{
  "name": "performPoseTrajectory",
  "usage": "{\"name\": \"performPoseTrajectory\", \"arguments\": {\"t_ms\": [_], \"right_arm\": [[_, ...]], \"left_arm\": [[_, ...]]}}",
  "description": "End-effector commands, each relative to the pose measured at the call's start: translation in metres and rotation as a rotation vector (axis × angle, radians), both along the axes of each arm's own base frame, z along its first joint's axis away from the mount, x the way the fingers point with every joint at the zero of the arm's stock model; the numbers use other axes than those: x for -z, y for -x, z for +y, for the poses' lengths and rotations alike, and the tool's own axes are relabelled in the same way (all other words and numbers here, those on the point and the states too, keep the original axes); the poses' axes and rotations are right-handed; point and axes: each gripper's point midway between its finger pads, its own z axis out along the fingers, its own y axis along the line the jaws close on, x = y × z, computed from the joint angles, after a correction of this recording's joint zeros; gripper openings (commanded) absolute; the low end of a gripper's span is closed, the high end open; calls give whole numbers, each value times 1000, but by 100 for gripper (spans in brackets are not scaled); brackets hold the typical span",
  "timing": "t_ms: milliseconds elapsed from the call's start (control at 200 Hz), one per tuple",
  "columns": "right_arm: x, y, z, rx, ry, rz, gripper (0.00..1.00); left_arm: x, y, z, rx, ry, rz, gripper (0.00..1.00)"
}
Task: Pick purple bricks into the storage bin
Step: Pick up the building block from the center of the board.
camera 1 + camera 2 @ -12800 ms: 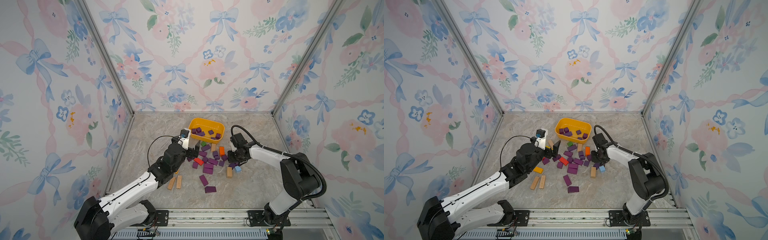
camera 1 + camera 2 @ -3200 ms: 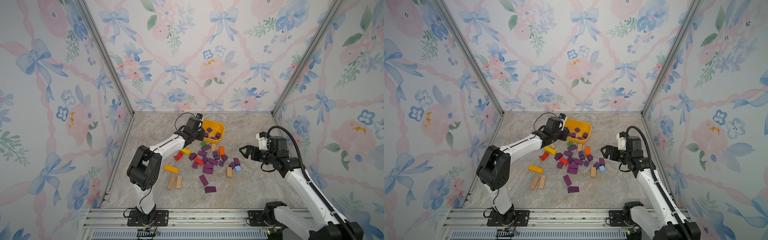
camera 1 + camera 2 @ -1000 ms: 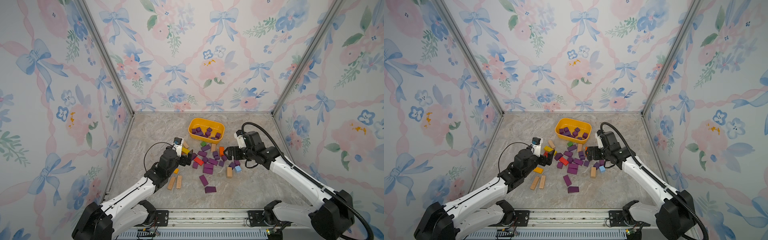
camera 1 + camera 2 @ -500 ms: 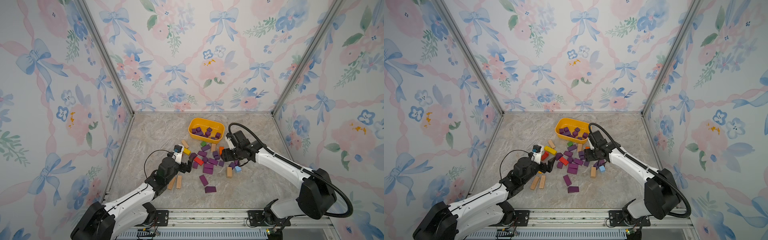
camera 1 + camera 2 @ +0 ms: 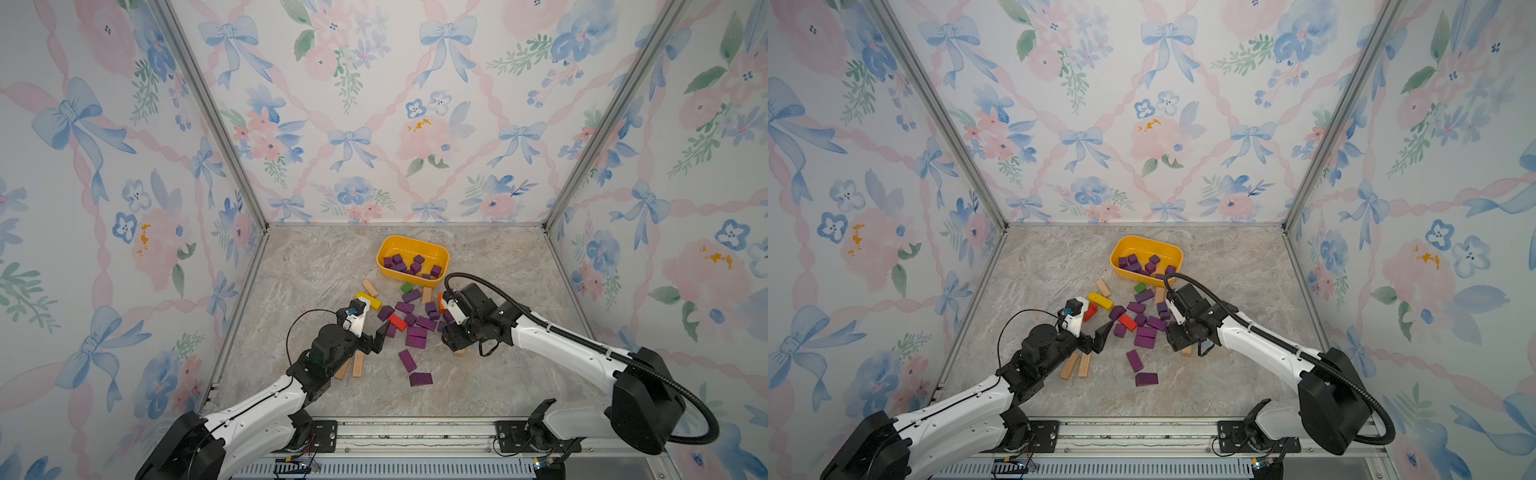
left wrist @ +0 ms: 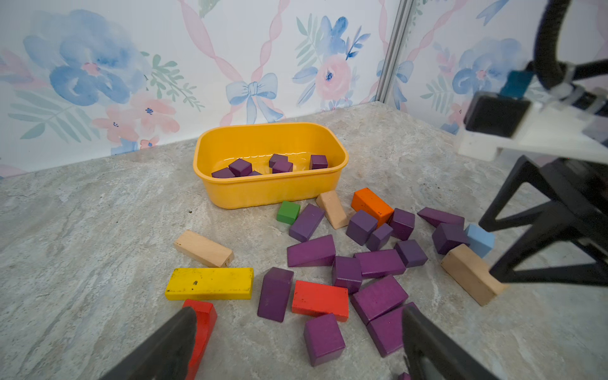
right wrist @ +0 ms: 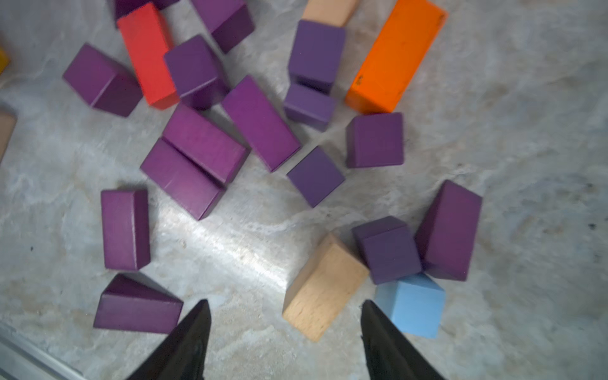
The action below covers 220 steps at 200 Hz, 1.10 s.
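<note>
surface and room: grey marbled desk (image 5: pixel 316 266) with a dull sheen, closed on three sides by walls (image 5: pixel 374 124) papered with blue bows and pink flowers. metal posts (image 5: pixel 208 112) stand in the corners, and a metal rail (image 5: pixel 415 430) runs along the front edge.

task items: the yellow storage bin (image 5: pixel 415 242) stands upright toward the back of the desk. several purple bricks (image 5: pixel 415 332) lie inside it. most lie loose on the desk just in front of the bin, between the two arms. two sit apart, nearer the rail.

other items in the scatter: a yellow bar (image 6: pixel 210 283), a red block (image 6: pixel 320 299), an orange block (image 6: pixel 371 204), a green cube (image 6: pixel 288 212), a light blue block (image 6: pixel 480 240) and tan bars (image 6: pixel 204 248).

hands: left hand (image 6: pixel 299 311) is spread wide and empty, low at the edge of the scatter. right hand (image 7: pixel 284 304) has its jaws apart and grips nothing; a tan bar's corner lies in the gap.

obstructions: the right arm's black cable (image 5: pixel 462 274) passes the bin's near corner. in both top views the right hand's fingers are hidden under its wrist. in the left wrist view the bin's near wall cuts off the bricks inside, and a second red piece sits half behind a left finger. the right wrist view is only slightly soft.
</note>
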Motion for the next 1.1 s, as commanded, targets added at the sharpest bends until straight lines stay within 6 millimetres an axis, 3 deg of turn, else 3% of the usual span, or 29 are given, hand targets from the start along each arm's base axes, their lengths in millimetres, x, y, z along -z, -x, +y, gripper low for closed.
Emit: {"name": "performPoseTrajectory", "arguments": {"t_ms": [0,170,530,855,1095], "right_arm": [[4,21,23,-162,-68,-18,72],[11,49,52,-292,-129,-23,73],[29,100,84,-511,-124,-14,75],[53,116,89,-588,-18,4,71],[57,104,91,-560,0,-30,66]], "left_arm": [[-9,4,4,-14,62,-19,98],[-22,3,24,-130,195,-10,98],[-37,-5,37,-209,184,40,98],[-42,-3,45,-230,203,38,98],[-42,-3,47,-237,200,40,98]]}}
